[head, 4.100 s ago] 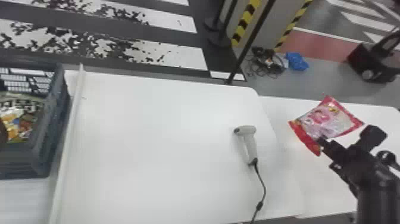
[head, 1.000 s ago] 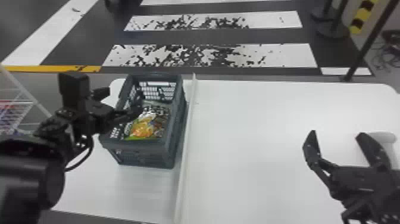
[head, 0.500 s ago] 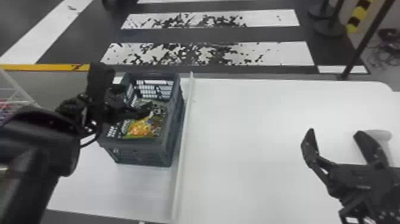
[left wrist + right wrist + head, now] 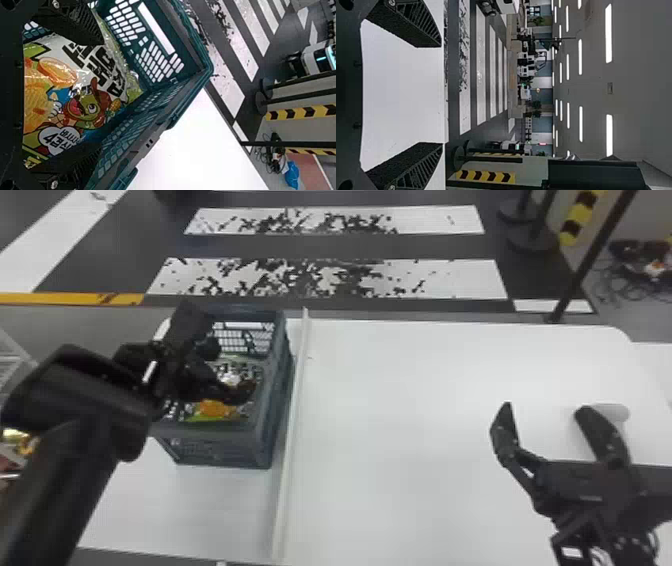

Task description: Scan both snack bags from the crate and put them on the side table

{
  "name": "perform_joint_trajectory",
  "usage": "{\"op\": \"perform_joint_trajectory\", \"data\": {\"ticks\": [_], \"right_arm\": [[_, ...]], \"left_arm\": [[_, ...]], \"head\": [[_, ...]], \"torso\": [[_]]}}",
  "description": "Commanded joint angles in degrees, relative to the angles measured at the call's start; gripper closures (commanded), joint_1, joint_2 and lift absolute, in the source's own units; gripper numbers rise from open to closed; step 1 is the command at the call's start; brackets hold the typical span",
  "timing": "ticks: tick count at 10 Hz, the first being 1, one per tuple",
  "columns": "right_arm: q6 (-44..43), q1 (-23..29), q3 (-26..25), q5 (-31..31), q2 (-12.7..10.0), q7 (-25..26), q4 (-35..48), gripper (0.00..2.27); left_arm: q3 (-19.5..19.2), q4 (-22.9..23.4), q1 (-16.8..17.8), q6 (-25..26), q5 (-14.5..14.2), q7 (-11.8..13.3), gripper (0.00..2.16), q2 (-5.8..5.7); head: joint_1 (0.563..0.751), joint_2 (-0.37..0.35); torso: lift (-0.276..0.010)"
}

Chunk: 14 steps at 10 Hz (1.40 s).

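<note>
White, smooth, round-cornered table [image 4: 425, 390]: crate [image 4: 215, 450], open-topped, blue-grey, rigid plastic, is set on it, and could be dragged or tipped if its rim is caught by the black, two-fingered left gripper [image 4: 101, 95]. Snack bag [image 4: 89, 105], pillow-shaped, colourfully printed, is contained in the crate, ungripped between that gripper's spread fingers; it could be dropped if only slick film is pinched. White, rounded handheld scanner [image 4: 617, 411] could be knocked by the black, two-fingered right gripper [image 4: 545, 408], held open and empty beside it. Materials: crate walls, pierced by slotted lattice; bag film, glossy, creased; finger pads, ridged.
</note>
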State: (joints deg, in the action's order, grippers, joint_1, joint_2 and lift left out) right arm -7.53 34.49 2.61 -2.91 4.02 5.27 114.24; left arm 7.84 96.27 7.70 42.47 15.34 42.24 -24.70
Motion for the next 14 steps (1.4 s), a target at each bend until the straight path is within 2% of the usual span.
{"op": "perform_joint_trajectory", "data": {"ticks": [1,2,3,8,9,10,11,12,14], "right_arm": [[0.6,-1.0,0.5,-0.2,0.3,0.0,-0.6,0.04],[1.0,-1.4,0.6,-0.3,0.5,0.0,-0.8,0.04],[1.0,-1.4,0.6,-0.6,0.6,0.0,-0.9,0.04],[2.2,-1.8,0.6,-1.2,0.9,0.0,-1.1,0.04],[2.2,-1.8,0.6,-1.7,1.0,-0.1,-1.4,0.04],[1.9,-1.9,0.5,-1.8,1.0,0.0,-1.6,0.04],[1.9,-2.0,0.5,-1.8,1.0,0.0,-1.7,0.04],[1.9,-2.1,0.5,-1.8,1.0,0.0,-1.9,0.04],[1.9,-2.1,0.5,-1.9,1.1,0.0,-2.0,0.04]], "left_arm": [[0.2,-2.0,0.2,0.0,1.9,-0.1,0.08,0.44],[0.1,-3.1,0.2,0.0,3.1,0.0,0.08,0.71],[0.2,-5.0,0.8,0.0,5.8,0.8,0.08,1.59],[3.0,-14.2,4.9,0.7,8.0,1.9,0.12,4.22],[3.3,-15.2,5.7,0.7,8.9,2.8,0.6,4.93],[3.2,-15.3,5.8,0.9,9.3,1.9,1.82,5.63],[2.6,-14.8,5.7,1.3,8.3,0.6,2.14,6.07],[1.7,-14.4,5.2,1.3,7.2,2.1,2.14,5.98],[-2.4,-11.2,3.3,0.4,3.7,5.9,2.14,5.8]], "head": [[0.695,0.062],[0.695,0.07],[0.695,0.081],[0.695,0.092],[0.695,0.089],[0.695,0.082],[0.695,0.078],[0.695,0.076],[0.695,0.062]], "torso": [[-0.087],[-0.087],[-0.087],[-0.087],[-0.087],[-0.087],[-0.087],[-0.087],[-0.087]]}}
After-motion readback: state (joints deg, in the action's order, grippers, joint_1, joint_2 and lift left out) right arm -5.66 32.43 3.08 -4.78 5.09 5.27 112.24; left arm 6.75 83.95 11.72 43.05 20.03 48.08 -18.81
